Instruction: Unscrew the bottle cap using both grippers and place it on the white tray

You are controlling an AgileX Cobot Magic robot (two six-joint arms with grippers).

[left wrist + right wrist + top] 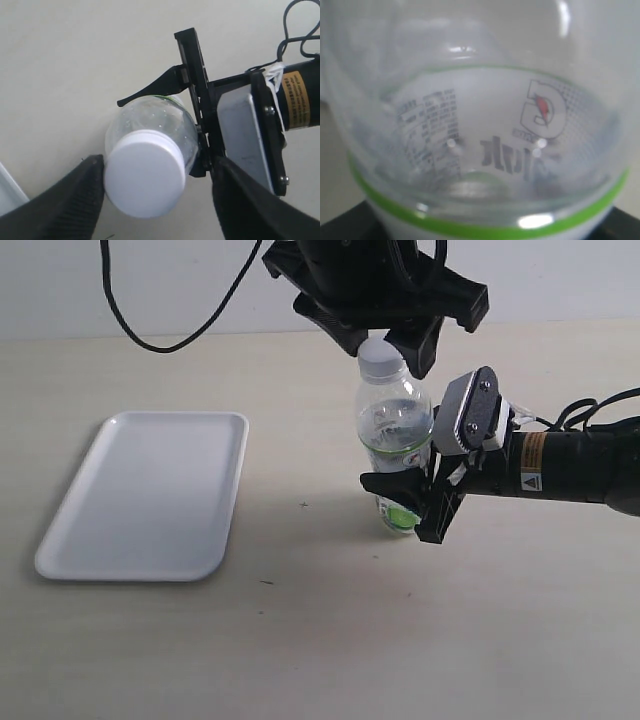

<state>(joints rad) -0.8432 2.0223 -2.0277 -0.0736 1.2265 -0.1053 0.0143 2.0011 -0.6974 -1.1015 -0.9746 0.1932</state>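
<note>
On table (300,640), bottle (395,425) upright, cap (380,360) uppermost.

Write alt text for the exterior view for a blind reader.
A clear drink bottle stands upright on a pale table, its lower body clamped by the right gripper while the left gripper straddles its white cap from above. An empty white tray lies apart at the view's left.

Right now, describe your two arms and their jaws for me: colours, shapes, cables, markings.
The left arm is all black, ending in broad, angular jaws with dark textured pads; a black cable loops off it. The right arm is a black tube carrying an orange label and a triangle warning sticker, with a grey screwed block, white wrapping, black cables and thin black jaws.
</note>
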